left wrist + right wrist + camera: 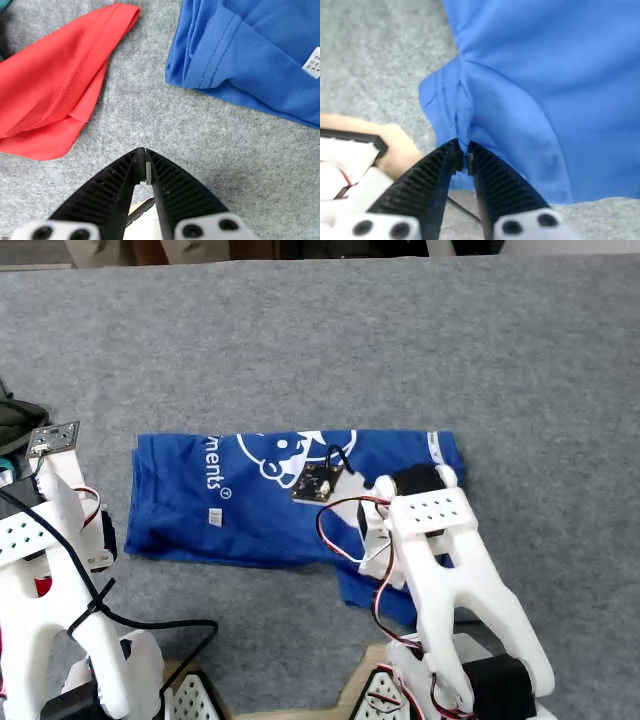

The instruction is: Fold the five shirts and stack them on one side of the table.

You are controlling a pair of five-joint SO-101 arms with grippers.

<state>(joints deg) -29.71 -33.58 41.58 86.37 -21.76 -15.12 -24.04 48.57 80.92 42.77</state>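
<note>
A blue shirt (270,500) with white print lies flattened across the middle of the grey table (500,360), one sleeve (365,595) sticking out toward the front. My right arm (430,515) hangs over that sleeve end. In the right wrist view my right gripper (463,156) is shut, pinching a crease of the blue shirt (545,75). My left arm (50,530) stands at the table's left edge. Its gripper (145,167) is shut with nothing in it, just above the bare mat between a crumpled red shirt (50,85) and the blue shirt's hem (240,60).
A dark green garment (15,420) lies at the far left edge. Both arm bases and loose cables (150,625) occupy the front edge. The back half and right side of the table are bare grey mat.
</note>
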